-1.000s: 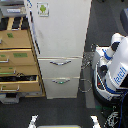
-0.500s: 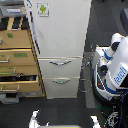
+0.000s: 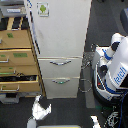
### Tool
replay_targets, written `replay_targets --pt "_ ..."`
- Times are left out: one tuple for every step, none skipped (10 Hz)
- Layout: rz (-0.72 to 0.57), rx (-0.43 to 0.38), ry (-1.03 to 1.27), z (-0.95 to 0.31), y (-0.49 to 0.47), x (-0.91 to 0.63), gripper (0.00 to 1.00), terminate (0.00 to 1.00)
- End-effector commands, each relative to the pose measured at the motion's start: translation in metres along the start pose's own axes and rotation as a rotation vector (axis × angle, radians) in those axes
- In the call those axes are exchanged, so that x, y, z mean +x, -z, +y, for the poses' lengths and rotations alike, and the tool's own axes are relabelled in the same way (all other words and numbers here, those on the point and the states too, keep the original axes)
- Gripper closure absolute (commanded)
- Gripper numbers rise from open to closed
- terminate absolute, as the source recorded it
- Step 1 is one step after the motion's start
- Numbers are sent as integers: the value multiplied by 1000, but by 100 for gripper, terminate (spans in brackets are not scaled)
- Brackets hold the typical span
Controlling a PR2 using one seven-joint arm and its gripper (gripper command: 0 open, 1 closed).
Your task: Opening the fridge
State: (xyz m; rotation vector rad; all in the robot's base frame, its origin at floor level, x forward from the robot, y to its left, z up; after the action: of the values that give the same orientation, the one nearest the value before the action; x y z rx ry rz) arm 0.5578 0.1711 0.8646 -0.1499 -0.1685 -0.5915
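The tall white fridge stands in the middle of the exterior view. Its big upper door carries a green-and-white sticker and looks shut. Two lower drawers with curved silver handles are shut too. My gripper shows at the bottom edge, below the fridge and apart from it. Its white fingers are at the lower left.
A tan wooden drawer cabinet stands against the fridge on the exterior view's left, with its bottom drawer pulled out. A white-and-blue rounded robot body stands close on the right, with cables on the dark floor beside it.
My gripper has come further up into view toward the fridge. The fridge, the cabinet and the robot body have not moved.
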Motion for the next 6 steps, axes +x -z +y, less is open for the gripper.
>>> replay_targets --pt "49 -46 -128 45 -15 92 0 0" --pt "61 -12 -169 55 -16 105 0 0" --pt "68 -5 -200 61 -19 108 0 0" --pt "90 29 -270 79 -28 111 0 0" --pt "104 54 -307 88 -31 111 0 0" --pt "116 64 -328 93 -33 113 0 0"
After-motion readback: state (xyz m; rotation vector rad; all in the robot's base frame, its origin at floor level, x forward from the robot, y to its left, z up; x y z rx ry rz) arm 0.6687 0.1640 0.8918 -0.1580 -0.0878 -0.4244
